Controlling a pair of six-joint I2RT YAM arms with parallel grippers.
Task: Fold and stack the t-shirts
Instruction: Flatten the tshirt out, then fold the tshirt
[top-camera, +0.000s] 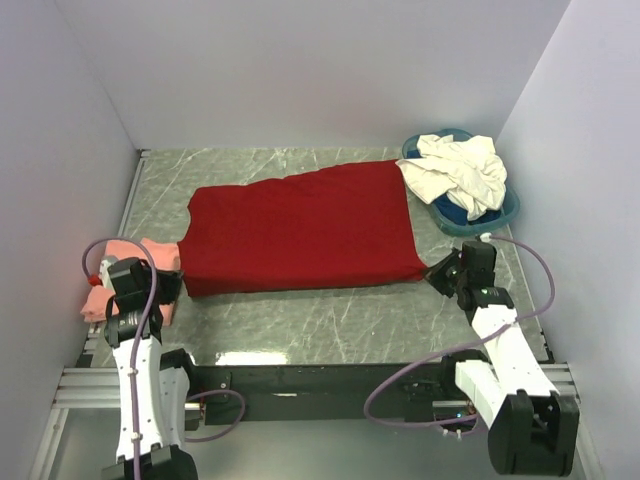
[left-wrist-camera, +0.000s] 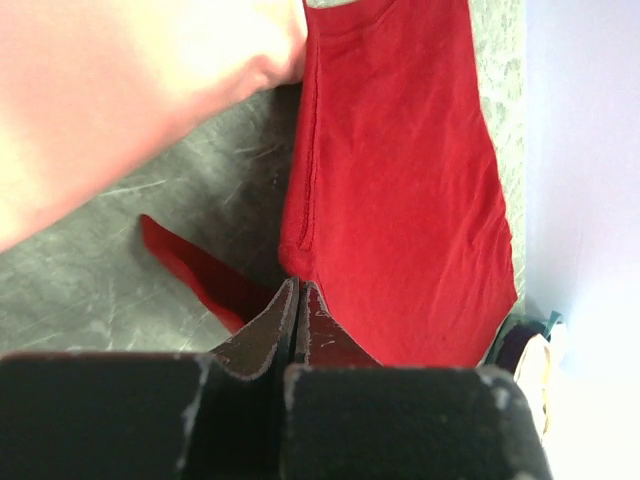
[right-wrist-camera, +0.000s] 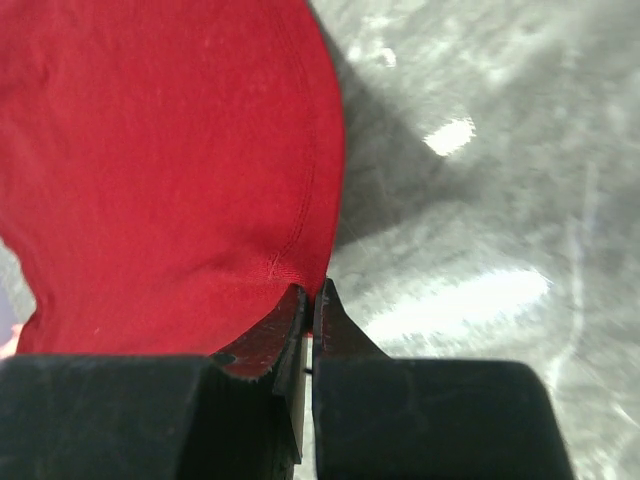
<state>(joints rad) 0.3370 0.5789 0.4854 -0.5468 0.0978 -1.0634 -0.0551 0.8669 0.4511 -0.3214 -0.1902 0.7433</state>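
A deep red cloth t-shirt (top-camera: 300, 225), seemingly light and floppy, lies spread across the grey marbled table (top-camera: 330, 320), its near corners, probably the surest holds, pinched by the left gripper (left-wrist-camera: 298, 292) and right gripper (right-wrist-camera: 312, 296).

The spread t-shirt (top-camera: 300, 225) lies across the middle of the bench (top-camera: 330, 320), its long side going from left to right. A folded t-shirt (top-camera: 150, 255) lies at the near left, touching its left end. In the far right corner stands a basin (top-camera: 510, 210), with crumpled t-shirts (top-camera: 460, 170) in it. The left tool (top-camera: 180, 285) pinches the near left corner of the spread t-shirt, and the right tool (top-camera: 432, 270) its near right corner.
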